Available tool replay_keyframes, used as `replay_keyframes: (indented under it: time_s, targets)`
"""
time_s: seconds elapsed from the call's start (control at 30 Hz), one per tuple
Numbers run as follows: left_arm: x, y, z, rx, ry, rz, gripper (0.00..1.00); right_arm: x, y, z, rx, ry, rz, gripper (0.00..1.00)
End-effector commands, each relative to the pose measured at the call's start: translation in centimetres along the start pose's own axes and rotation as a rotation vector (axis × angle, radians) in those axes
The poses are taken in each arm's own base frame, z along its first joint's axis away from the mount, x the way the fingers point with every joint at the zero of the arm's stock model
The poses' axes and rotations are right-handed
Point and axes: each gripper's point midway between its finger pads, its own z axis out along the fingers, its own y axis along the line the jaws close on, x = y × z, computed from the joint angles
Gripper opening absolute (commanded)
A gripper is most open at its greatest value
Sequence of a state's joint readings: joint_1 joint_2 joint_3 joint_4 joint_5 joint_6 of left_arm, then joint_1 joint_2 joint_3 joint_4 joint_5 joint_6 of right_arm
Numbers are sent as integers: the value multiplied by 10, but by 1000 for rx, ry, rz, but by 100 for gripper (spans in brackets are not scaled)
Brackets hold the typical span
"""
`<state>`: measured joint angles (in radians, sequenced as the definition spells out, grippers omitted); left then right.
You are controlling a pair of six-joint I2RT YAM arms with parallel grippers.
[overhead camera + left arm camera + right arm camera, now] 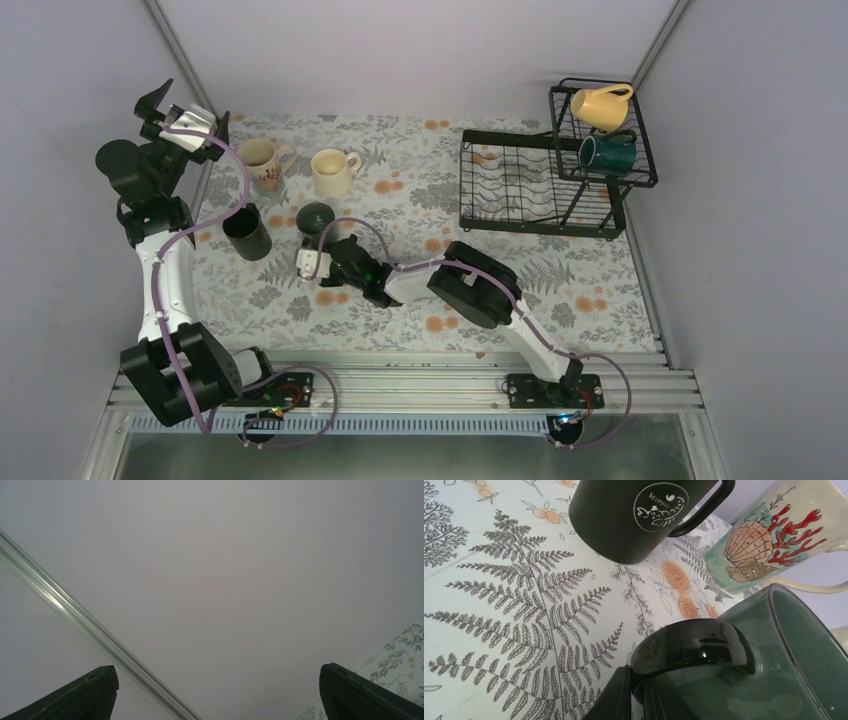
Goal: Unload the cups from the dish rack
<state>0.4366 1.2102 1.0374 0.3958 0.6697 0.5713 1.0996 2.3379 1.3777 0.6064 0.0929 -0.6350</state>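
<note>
My right claw [636, 692] is pinching fully closed on the handle of the dark grey-green mug [784, 680]. My left claw [218, 672] is gaping wide, holding nothing. The dish rack [520, 195] is sitting well off to my right claw's right.

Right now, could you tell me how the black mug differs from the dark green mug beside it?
The black mug is matte with a white round logo; the dark green mug is glossy and shows no print here. The black mug stands free, while the dark green mug's handle is pinched in the shut right pincer. Both stand upright outside the dish rack.
</note>
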Motion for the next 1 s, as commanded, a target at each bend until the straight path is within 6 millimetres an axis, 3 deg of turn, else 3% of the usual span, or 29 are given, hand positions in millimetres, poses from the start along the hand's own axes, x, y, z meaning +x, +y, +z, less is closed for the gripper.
replay_keyframes:
  time_s: [0.0, 0.17, 0.3, 0.57, 0.8, 0.97]
  targets:
    - [-12, 0, -5, 4, -49, 17, 100, -35, -21, 4, 80, -87, 19, 4]
    - [-12, -1, -6, 7, -48, 25, 100, -29, -18, 8, 82, -70, 19, 4]
    - [-9, 0, -8, 9, -44, 23, 100, -32, -16, 5, 69, -73, 20, 26]
    - [-9, -2, -10, 18, -49, 20, 100, -32, -15, -5, 40, -51, 30, 44]
    - [-16, 4, -9, 12, -62, 2, 100, -39, -32, -45, 58, -28, 50, 51]
    - [-21, 8, -8, 10, -67, -22, 100, -44, -53, -90, 52, 24, 77, 69]
